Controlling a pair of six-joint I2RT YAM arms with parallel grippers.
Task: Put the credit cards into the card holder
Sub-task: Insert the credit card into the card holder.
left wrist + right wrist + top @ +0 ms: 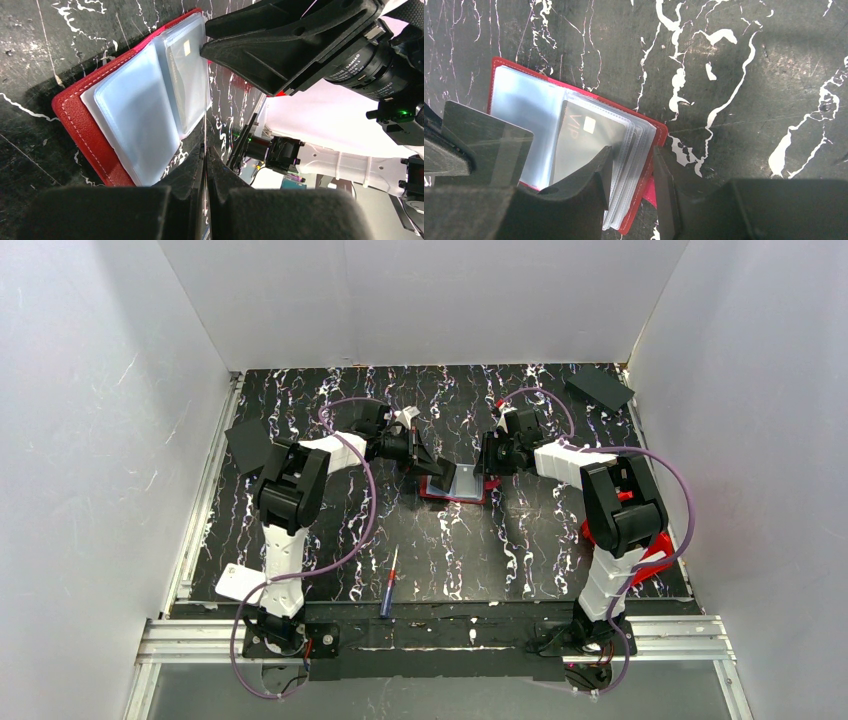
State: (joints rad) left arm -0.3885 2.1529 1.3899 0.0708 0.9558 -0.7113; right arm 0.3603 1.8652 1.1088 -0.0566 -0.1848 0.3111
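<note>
left pincer (205,152) clenched on a credit card (489,145); right pincer (629,175) grasps the card holder (499,67) just ahead. a tilted card could snag the pocket (135,115) mouth.

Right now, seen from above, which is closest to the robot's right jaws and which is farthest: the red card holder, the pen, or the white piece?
1. card holder: mid-table, right at the jaws of the right gripper.
2. pen: near edge, between the two arms.
3. white flat piece: near-left corner, by the left arm's base.
</note>
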